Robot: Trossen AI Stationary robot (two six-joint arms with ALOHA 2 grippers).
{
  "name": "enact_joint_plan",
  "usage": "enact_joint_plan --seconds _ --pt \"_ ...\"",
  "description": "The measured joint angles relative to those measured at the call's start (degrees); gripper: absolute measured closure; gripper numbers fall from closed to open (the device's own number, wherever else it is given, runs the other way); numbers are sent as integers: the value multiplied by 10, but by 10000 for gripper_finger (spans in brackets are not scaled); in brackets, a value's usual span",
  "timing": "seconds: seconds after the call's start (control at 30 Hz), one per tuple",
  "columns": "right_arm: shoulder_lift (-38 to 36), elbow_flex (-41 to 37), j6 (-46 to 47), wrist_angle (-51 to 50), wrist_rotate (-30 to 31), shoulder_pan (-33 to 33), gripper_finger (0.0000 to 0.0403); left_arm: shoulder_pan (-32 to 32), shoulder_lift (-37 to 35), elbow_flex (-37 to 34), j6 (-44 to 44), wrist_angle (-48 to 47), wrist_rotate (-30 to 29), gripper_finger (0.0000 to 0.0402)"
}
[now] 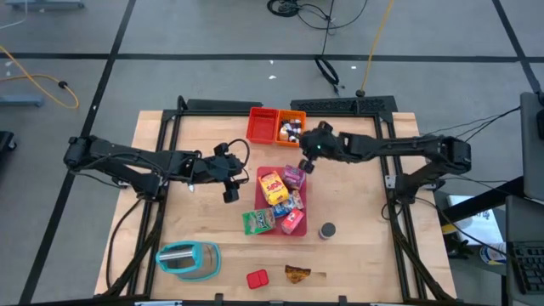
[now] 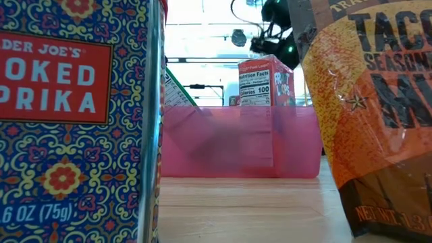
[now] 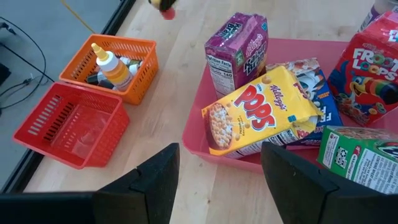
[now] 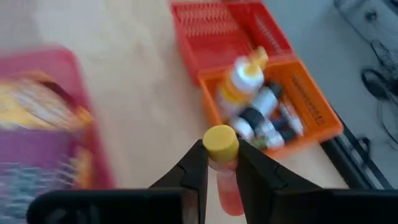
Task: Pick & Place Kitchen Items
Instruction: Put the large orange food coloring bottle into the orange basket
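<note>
Gripping a small yellow-capped bottle (image 4: 222,163) in my right gripper (image 4: 219,163) above the table near the orange bin (image 4: 311,106), my left gripper (image 3: 219,180) open beside the pink tray (image 3: 199,134); a slipping hold could drop it short.

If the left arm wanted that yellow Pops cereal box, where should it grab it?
Probably across the narrow thickness of the yellow Pops box, coming from above. It lies tilted, face up, on other boxes in the pink tray, so its broad face looks too wide for the left gripper, whose fingers stand open. Its long edges look exposed, though the neighbouring boxes crowd it.
</note>
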Motion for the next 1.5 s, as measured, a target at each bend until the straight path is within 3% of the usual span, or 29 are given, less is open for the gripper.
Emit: enact_joint_plan --seconds 0.37,0.67,1.13,1.5 --pt "86 -18 -29 223 -6 -85 352 0 0 0 1 3 0 174" --pt "137 -70 17 402 -85 -138 352 1 0 0 9 13 -1 174" --pt "177 -74 21 452 -92 -159 345 1 0 0 23 39 -5 174" --pt "177 -74 20 463 -92 -159 267 1 0 0 23 40 -5 174"
